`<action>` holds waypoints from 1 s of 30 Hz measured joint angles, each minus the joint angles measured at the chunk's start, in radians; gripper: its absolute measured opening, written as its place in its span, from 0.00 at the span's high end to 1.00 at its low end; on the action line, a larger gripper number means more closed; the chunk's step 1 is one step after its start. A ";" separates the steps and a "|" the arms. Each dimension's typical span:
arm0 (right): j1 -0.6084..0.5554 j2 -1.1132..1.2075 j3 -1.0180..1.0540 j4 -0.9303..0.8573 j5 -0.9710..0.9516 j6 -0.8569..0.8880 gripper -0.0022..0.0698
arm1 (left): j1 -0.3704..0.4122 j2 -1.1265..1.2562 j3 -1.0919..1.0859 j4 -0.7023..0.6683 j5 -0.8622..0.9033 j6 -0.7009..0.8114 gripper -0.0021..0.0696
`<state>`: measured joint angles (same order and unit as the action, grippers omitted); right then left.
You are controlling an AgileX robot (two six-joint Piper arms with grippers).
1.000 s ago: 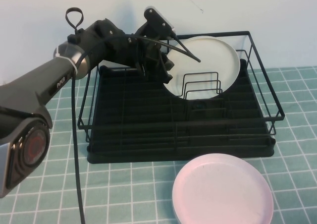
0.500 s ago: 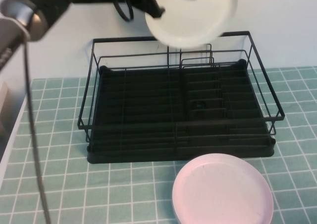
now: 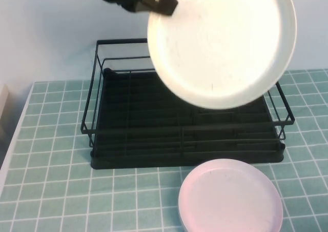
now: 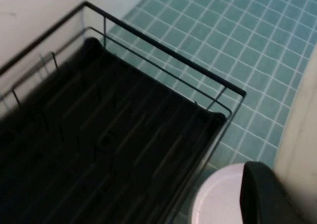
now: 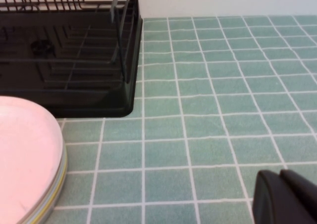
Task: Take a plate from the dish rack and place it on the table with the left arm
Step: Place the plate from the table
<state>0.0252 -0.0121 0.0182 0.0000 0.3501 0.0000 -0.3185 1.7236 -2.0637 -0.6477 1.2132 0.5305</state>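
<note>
High view, table [image 3: 56,191]: green tiles with white lines. It fills the floor of the scene, and its near-left part is bare, so a plate could go there.
Dish rack [image 3: 97,139]: a big black wire box with a ribbed black base, sitting along the far edge of the table, by the wall. I see no dishes in it now.
Plate [image 3: 223,44]: the round cream-white one. It is up in the air over the far right part of the rack, touching nothing below, and tipped so its face looks at the camera. I think it is held high so it clears the wires on the way out.
Pink plate [image 3: 230,198]: lies flat at the near edge of the table, just in front of the rack. It is not the one to move.
Left gripper [image 3: 154,1]: black, up high at the plate's upper-left rim. Its fingers seem clamped on that rim, since nothing else holds the plate up.
Right gripper [image 5: 285,196]: low over the tiles, right of the rack's front corner, parked. I cannot tell how it is set.
What is left: bring the plate down flat on bare tiles, away from the pink one.
</note>
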 joint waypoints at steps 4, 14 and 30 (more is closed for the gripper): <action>0.000 0.000 0.000 0.000 0.000 0.000 0.97 | -0.017 0.004 0.054 -0.002 0.034 -0.071 0.91; 0.000 0.000 0.000 0.000 0.000 0.000 0.97 | -0.090 0.013 0.523 -0.027 0.020 -0.149 0.91; 0.000 0.000 0.000 0.000 0.000 0.000 0.97 | -0.104 0.015 0.799 -0.195 -0.347 -0.193 0.91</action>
<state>0.0252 -0.0121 0.0182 0.0000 0.3501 0.0000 -0.4222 1.7386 -1.2650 -0.8426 0.8659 0.3377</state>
